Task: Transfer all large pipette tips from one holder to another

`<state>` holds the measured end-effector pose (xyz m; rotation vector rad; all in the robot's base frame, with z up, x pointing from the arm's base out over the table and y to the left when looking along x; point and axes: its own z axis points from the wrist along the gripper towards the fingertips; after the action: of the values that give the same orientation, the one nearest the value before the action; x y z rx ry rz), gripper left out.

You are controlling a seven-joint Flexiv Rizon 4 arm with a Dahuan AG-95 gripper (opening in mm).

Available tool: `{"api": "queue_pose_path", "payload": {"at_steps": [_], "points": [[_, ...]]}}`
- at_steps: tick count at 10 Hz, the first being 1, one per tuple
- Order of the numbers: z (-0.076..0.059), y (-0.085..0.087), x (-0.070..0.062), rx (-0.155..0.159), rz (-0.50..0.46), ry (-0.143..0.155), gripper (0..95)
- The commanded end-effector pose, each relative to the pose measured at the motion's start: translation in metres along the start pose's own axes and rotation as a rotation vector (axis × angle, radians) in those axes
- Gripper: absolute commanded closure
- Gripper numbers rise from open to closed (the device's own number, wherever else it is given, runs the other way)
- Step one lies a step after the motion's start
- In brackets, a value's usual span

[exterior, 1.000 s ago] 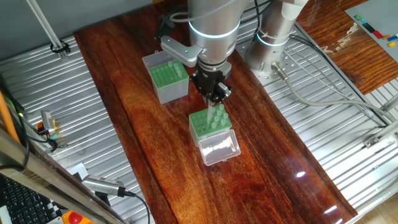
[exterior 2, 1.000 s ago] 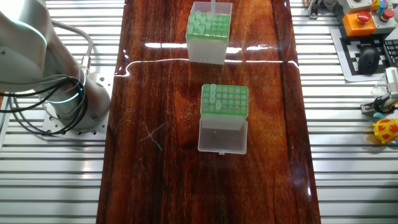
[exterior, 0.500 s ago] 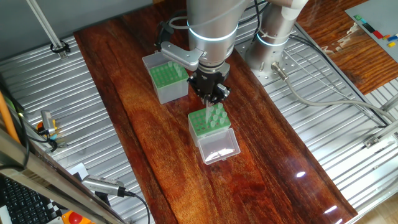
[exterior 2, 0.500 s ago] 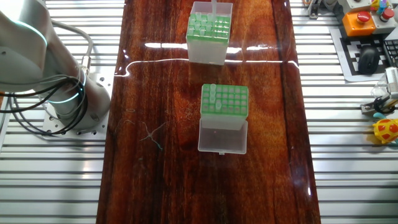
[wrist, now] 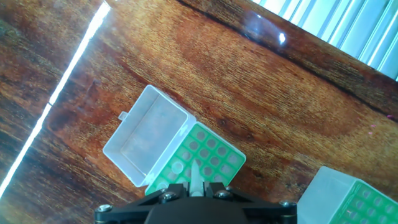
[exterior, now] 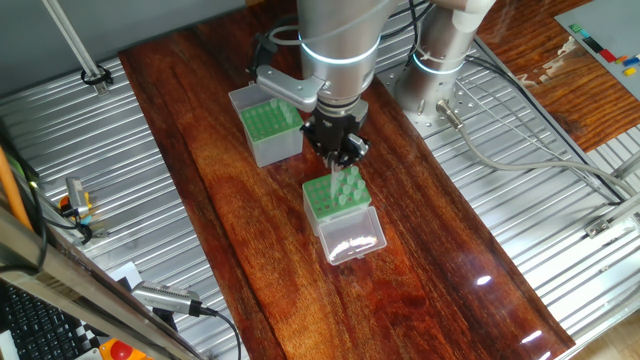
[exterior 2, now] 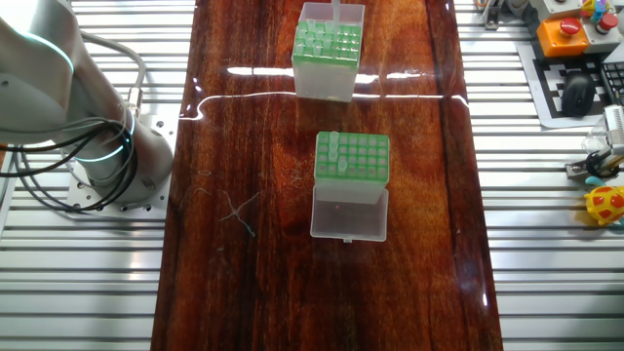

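One pipette tip (wrist: 195, 176) is gripped between the closed fingers (exterior: 336, 160), which are pointed straight down over the clear-sided holder (exterior: 337, 205) on the worktop (exterior: 230, 230). More tips (exterior: 347, 187) are seated in that holder's green grid. The grey-sided holder (exterior: 268, 124) is stood just behind. Compared with a second ago, the hand is seen in about the same place.

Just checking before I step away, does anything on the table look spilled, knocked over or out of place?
Nothing stands out. Both boxes sit upright with lids open, tips stand in their holes, and the hand holds one tip over the clear-lidded box.
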<state>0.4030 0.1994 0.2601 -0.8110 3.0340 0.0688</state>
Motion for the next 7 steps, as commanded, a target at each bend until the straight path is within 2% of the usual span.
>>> {"api": "queue_pose_path", "payload": {"at_steps": [1, 4, 7], "points": [[0.001, 0.000, 0.000, -0.005, 0.001, -0.008, 95.0], [0.000, -0.001, 0.003, -0.005, -0.016, -0.007, 95.0], [-0.006, -0.009, 0.014, -0.009, -0.021, -0.009, 95.0]]}}
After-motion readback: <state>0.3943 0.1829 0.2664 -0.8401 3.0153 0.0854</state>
